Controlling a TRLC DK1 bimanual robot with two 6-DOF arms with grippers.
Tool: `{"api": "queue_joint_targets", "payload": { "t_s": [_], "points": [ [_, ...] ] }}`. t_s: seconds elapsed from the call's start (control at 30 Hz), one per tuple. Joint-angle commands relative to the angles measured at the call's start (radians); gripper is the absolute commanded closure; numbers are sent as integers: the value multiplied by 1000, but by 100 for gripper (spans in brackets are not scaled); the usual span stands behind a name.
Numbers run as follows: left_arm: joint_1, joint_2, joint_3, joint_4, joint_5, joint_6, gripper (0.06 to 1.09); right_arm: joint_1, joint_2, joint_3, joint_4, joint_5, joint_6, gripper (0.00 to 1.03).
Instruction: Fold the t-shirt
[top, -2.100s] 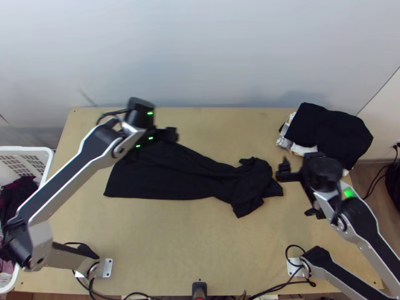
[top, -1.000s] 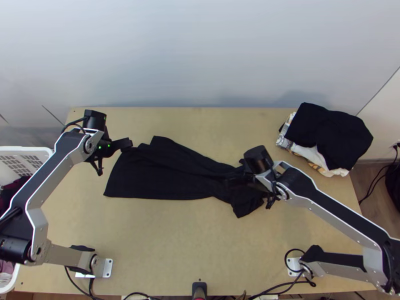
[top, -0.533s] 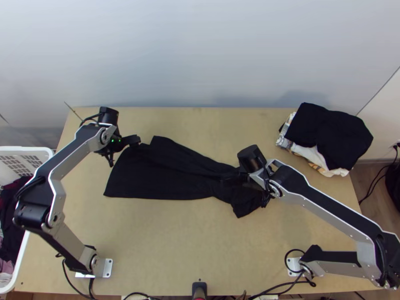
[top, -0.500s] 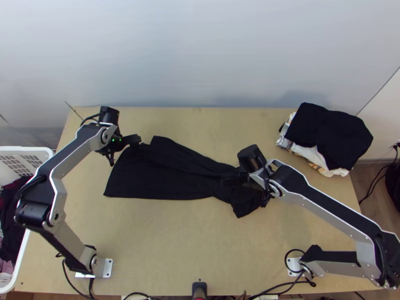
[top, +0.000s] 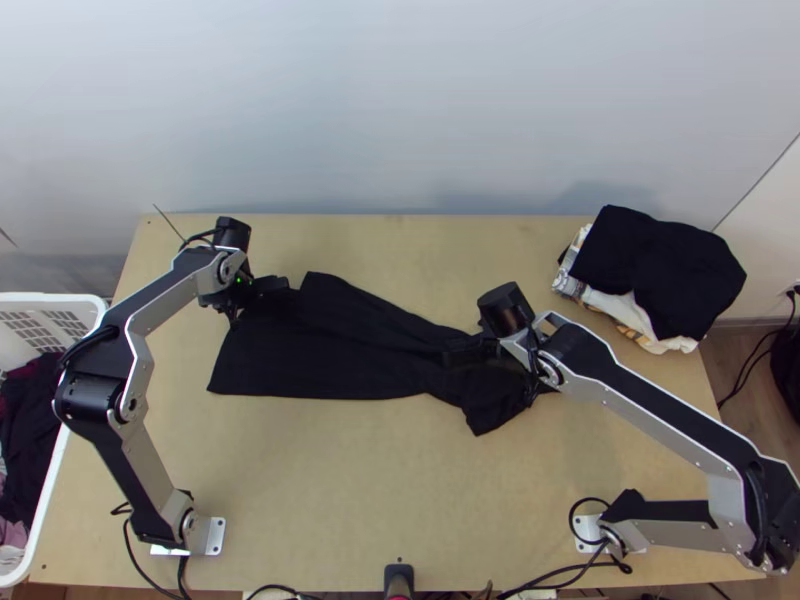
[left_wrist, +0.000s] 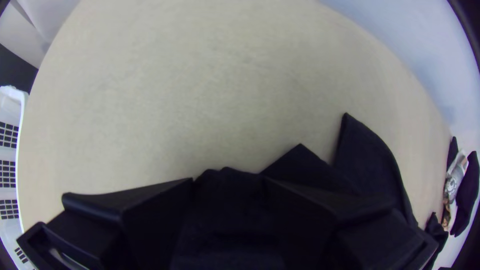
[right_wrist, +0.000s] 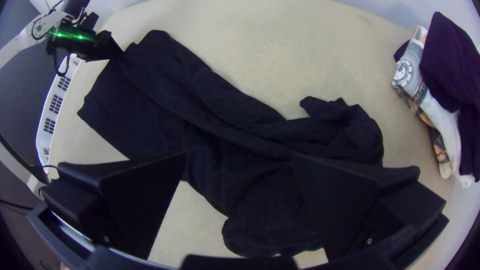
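Observation:
The black t-shirt (top: 330, 350) lies lengthwise across the table, fairly flat at its left part and bunched at its right end. At its far left corner is my left gripper (top: 265, 290); in the left wrist view the left gripper (left_wrist: 227, 187) is open, with black cloth between and below its fingers. My right gripper (top: 468, 352) is over the bunched end; in the right wrist view the right gripper (right_wrist: 239, 157) stands wide open above the cloth (right_wrist: 225, 125).
A pile of folded clothes (top: 660, 265) sits at the table's far right corner. The white basket (top: 95, 310) with clothes stands beyond the left edge. Bare tabletop (top: 380, 470) lies in front of the shirt, and a wall rises behind the table.
The left gripper first swung left off the shirt, then came back a little right onto its far left corner. The right gripper moved left over the bunched end. The shirt lies as before.

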Motion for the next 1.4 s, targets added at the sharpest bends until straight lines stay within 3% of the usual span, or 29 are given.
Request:
{"api": "queue_joint_targets", "payload": {
  "t_s": [0.0,0.17,0.6,0.93,1.17,1.2,1.27,1.37],
  "points": [
    [-5,7,-21,14,-20,9,59,2,11,11,-10,-1,-5,5],
    [-13,-31,-62,87,-67,40,105,15,14,9,-25,-1,-14,5],
    [-45,-132,-61,55,-80,35,104,132,128,-14,-14,-12,-24,5],
    [-70,-194,-82,26,-80,28,104,88,227,-23,92,10,-39,14],
    [-76,-215,-108,23,-80,26,104,57,220,-40,150,60,-59,60],
    [-76,-221,-112,23,-80,26,104,57,217,-41,151,73,-65,69],
    [-76,-226,-116,23,-80,28,104,57,214,-41,159,103,-86,96],
    [-73,-230,-119,21,-80,29,104,58,211,-47,159,125,-94,100]
  ]
}}
